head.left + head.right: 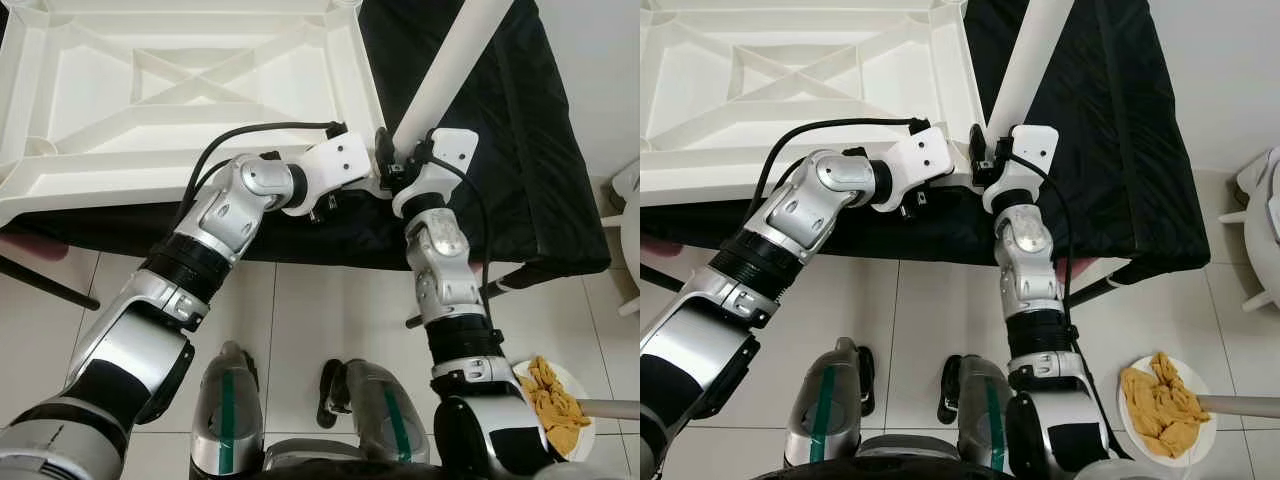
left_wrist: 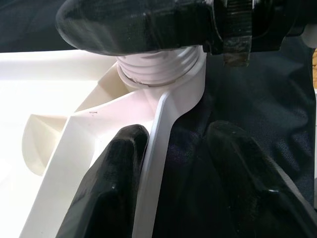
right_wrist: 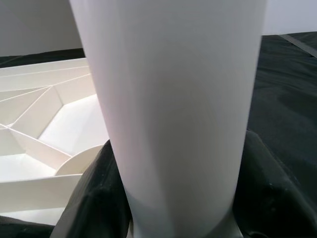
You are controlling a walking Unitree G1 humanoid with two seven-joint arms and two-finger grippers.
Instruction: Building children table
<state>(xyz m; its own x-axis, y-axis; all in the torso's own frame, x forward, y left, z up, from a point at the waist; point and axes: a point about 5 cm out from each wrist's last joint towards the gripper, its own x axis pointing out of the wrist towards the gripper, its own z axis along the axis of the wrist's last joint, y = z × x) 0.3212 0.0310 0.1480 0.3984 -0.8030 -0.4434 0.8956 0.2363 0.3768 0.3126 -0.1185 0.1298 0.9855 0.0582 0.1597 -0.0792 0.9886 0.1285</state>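
Right gripper (image 1: 400, 160) pinches the table leg (image 1: 455, 60), threading it into the corner socket (image 2: 161, 67); left gripper (image 2: 190, 163), fingers spread astride the rim, steadies the tabletop (image 1: 180, 90).

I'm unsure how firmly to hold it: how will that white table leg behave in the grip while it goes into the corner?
The leg is a smooth, round tube, so it may slip or turn between the right gripper fingers. It looks stiff and probably hollow, so light. It stands tilted, long above the grip, so it may lever sideways. The left gripper straddles the tabletop rim, steadying it.
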